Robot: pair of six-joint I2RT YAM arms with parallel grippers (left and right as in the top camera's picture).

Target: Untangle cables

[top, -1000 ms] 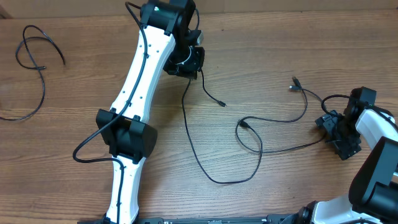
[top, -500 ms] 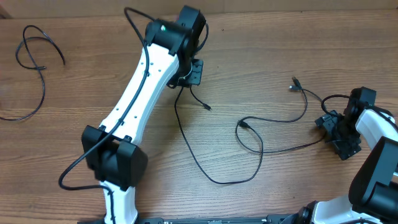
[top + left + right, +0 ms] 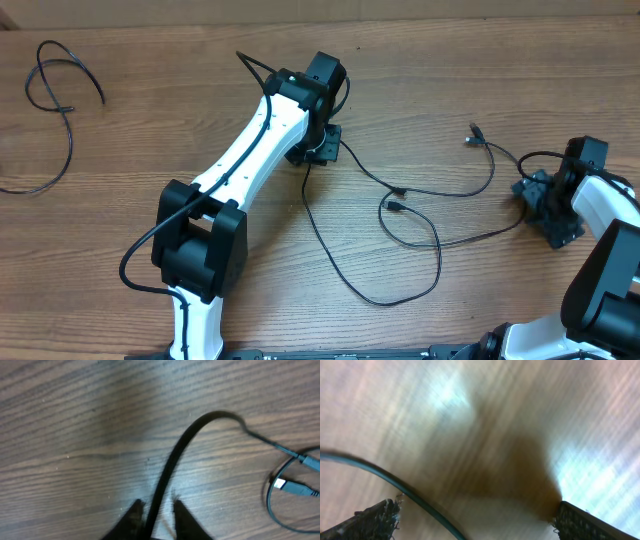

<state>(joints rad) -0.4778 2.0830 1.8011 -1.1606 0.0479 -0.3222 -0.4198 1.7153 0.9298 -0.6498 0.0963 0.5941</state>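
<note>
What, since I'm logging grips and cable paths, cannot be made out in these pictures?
Left wrist view: whether the left gripper pinches the thin black cable between its fingers; the bottom edge cuts that off.
Overhead: the looped thin black cord at far left runs off the left edge.
Right wrist view: blur; the thin dark cable by the right gripper cannot be followed.

R wrist view blurred; cable [image 3: 415, 502] cut off at btm edge.
</note>
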